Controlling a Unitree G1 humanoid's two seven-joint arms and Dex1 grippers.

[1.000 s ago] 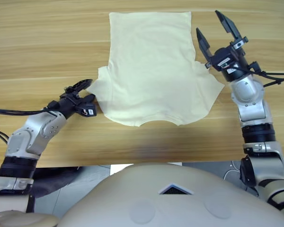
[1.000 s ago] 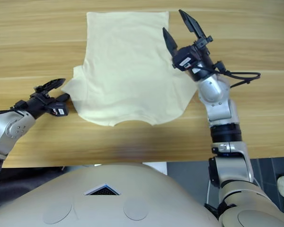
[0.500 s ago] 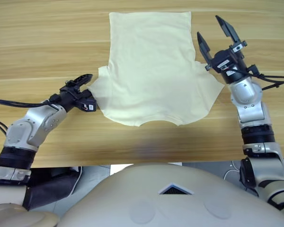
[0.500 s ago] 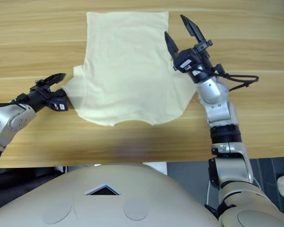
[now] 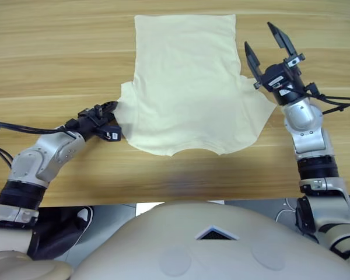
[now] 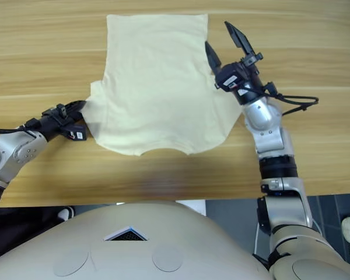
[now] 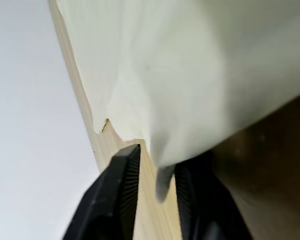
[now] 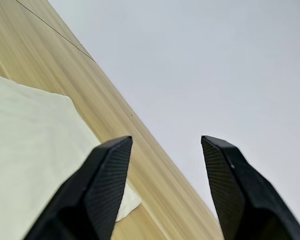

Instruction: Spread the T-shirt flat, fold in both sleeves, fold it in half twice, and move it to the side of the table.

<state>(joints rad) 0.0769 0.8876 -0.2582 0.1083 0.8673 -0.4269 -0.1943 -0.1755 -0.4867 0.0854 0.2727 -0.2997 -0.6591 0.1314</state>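
T-shirt point(image 5: 186, 81) lies flat on the table point(image 5: 58, 52), long axis running away from me, body just right of my left gripper point(image 5: 111, 108), which is closing on the left sleeve point(image 5: 123, 104) tip, while my right gripper point(image 5: 258, 35) hangs spread wide at its right edge.

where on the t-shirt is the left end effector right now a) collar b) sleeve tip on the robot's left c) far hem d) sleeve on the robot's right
b: the left end effector meets the T-shirt at its sleeve tip on the robot's left side.
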